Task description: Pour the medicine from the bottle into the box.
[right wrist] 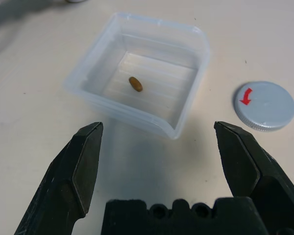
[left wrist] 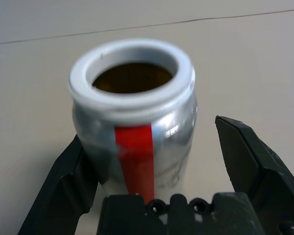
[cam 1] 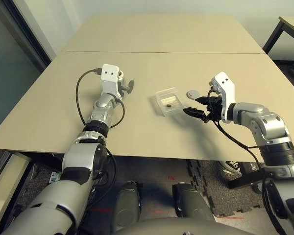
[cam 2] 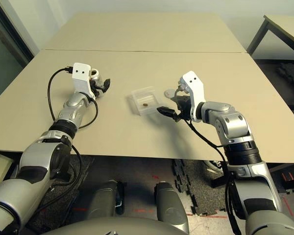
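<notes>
The silvery bottle point(left wrist: 137, 117), with a red stripe and a white rim, stands upright on the table with its mouth uncovered. My left gripper point(left wrist: 152, 134) is open around it, one finger point(left wrist: 68, 181) against its side and the other standing clear. The clear plastic box point(right wrist: 142, 73) sits at mid-table with the brown medicine point(right wrist: 135, 83) lying on its floor. My right gripper point(right wrist: 159, 128) is open just short of the box's near wall, nothing between its fingers. In the head views the box point(cam 1: 170, 101) lies between my left gripper point(cam 1: 123, 87) and my right gripper point(cam 1: 196, 106).
A flat round grey cap point(right wrist: 264, 105) with a red arrow lies on the table beside the box, close to my right gripper. A second table point(cam 1: 161, 32) adjoins at the back. A black cable point(cam 1: 79, 98) loops off my left forearm.
</notes>
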Robot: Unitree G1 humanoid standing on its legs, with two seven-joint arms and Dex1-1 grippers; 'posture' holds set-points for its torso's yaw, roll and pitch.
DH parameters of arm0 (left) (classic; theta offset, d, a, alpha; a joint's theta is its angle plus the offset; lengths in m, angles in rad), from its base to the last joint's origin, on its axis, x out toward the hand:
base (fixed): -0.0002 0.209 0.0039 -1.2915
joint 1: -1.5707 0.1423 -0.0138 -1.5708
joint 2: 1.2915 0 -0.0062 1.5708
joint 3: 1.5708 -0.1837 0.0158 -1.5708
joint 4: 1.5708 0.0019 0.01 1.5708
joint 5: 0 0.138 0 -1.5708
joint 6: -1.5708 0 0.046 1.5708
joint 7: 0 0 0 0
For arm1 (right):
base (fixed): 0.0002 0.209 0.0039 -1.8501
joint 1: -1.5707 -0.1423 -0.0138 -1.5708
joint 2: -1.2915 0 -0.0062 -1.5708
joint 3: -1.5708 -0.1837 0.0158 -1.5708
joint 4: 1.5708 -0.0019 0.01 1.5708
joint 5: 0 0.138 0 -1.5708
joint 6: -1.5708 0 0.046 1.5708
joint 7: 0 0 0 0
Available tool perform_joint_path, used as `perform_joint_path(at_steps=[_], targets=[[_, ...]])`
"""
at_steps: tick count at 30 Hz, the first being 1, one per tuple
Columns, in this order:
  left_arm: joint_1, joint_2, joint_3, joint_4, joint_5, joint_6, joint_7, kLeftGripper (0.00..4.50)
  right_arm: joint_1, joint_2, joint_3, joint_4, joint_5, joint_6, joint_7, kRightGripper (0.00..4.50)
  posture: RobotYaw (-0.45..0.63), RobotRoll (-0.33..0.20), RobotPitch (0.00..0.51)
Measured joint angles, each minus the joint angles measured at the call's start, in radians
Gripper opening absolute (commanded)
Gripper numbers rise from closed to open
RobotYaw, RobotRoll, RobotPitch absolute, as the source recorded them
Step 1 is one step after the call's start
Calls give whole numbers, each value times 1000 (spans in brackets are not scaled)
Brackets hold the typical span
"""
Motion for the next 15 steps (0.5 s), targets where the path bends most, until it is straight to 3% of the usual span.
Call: perform_joint_path(at_steps=[10, 15], targets=[[208, -33, 1, -342, -36, 101, 10, 4485, 11, -37, -18, -58, 25, 46, 1, 4500, -87, 0, 100], [256, -33, 10, -461, -53, 159, 34, 4485, 11, -37, -22, -59, 25, 49, 1, 4500, -73, 0, 102]])
